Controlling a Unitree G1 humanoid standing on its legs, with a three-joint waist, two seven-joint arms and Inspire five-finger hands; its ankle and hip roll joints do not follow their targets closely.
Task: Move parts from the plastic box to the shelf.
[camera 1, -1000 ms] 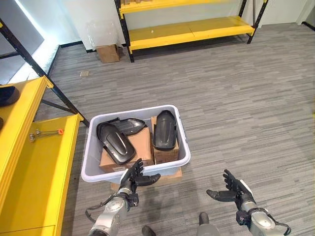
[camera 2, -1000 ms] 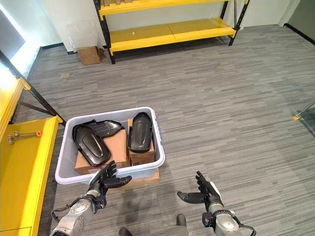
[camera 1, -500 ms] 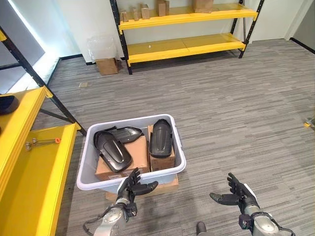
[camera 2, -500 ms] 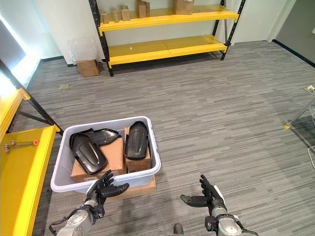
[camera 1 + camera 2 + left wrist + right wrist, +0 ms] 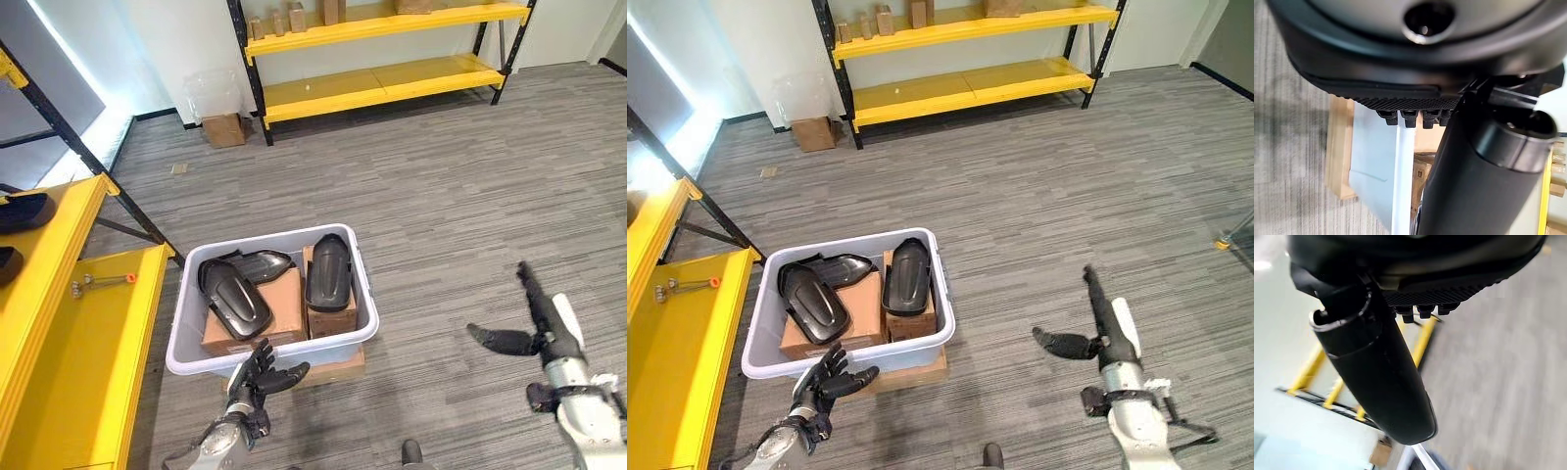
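Hovering just before the plastic box (image 5: 196,338), the left hand (image 5: 257,372) spreads its fingers, empty. Right hand (image 5: 541,315), fingers straight, hangs well apart over the floor (image 5: 441,196).

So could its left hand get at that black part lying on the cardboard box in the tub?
Probably yes. The left hand hangs open just outside the near wall of the plastic box, and the black part lies uncovered on top of a cardboard box. It must lift over the rim first.

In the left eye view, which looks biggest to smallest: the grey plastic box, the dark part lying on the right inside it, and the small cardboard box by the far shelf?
1. Grey plastic box
2. Dark curved part on the right
3. Small cardboard box, though it stands farther away, so its true size is unsure.
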